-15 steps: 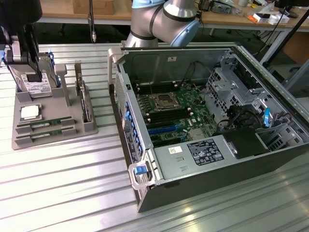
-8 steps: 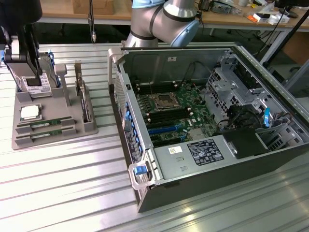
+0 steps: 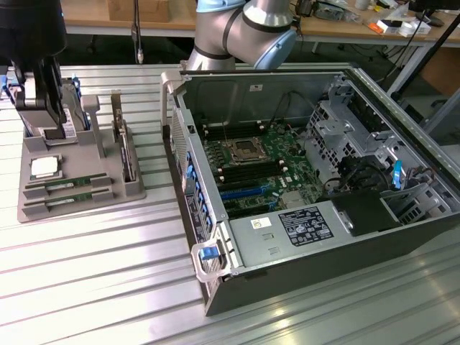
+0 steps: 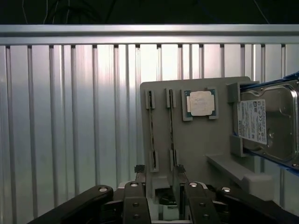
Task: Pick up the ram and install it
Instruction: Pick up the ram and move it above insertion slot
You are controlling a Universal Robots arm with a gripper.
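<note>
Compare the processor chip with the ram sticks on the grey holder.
The processor chip is square and silver; the ram sticks are long, thin and green. The chip lies flat in its recess; the sticks stand on edge in slots. Both sit on the grey holder.

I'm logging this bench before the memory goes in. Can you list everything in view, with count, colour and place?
ram: two sticks, green, lying in neighbouring slots of the holder
processor chip: one, silver, seated in the holder beside the ram
hard drive: one, grey with a white label, at the holder's edge
holder: one, grey, on the exterior view's left
computer case: one, dark, open, on the exterior view's right
motherboard: one, green, inside the case
table: one, silvery, slatted, under everything
arm: one, grey and blue, behind the case
gripper: one, black, open, empty, above the holder
</note>
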